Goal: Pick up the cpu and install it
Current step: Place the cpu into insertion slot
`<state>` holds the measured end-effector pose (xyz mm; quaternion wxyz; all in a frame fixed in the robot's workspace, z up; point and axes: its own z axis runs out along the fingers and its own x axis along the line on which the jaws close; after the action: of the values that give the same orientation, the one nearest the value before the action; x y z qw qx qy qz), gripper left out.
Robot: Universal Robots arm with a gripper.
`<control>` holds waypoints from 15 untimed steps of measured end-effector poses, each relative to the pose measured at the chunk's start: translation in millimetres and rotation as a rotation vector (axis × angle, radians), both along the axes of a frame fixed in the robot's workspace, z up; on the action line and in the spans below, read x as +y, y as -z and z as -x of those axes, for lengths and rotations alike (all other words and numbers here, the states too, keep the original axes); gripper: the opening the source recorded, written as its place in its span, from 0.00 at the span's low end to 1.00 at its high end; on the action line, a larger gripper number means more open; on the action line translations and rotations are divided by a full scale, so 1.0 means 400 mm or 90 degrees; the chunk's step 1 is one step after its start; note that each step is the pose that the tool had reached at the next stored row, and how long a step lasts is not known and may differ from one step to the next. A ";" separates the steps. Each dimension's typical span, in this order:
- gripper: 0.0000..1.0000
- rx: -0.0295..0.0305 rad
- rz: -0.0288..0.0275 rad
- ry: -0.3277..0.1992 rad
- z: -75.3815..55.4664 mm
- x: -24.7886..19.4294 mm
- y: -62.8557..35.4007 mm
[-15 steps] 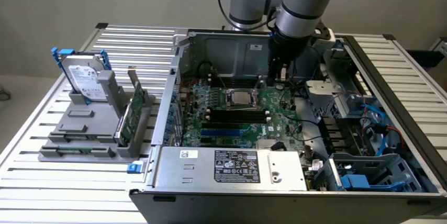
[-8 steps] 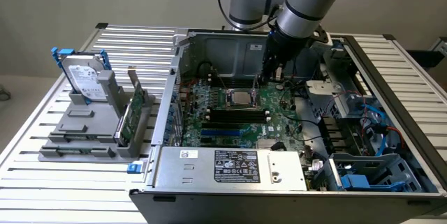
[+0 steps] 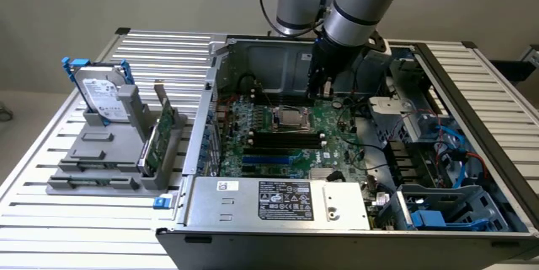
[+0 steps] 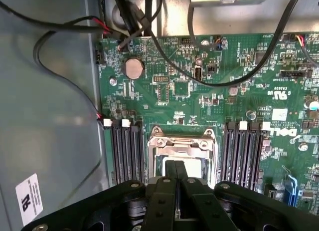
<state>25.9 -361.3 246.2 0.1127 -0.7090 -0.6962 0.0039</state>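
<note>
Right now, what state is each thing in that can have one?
tool, shut, holding nothing, above the socket frame
cpu, lying flat in the socket frame, not held
computer case, side open, lying flat
hard drive, upright in the grey holder
memory slots, empty

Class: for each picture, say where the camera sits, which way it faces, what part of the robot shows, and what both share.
Exterior view: off the arm, raised, looking down into the open computer case; the arm and gripper show.
Wrist view: on the wrist, looking along the shut gripper onto the motherboard.
Shared: gripper, motherboard, socket frame.
</note>
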 end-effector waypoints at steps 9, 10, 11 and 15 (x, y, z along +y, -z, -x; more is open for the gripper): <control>0.11 0.0000 0.0000 -0.004 0.086 0.000 0.008; 0.11 0.0000 -0.0001 -0.005 0.095 0.000 0.010; 0.11 -0.0001 -0.0001 -0.005 0.105 0.000 0.013; 0.11 -0.0017 -0.0001 -0.009 0.129 0.000 0.026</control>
<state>-25.6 -361.3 235.6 0.1118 -0.7041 -0.7013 0.0037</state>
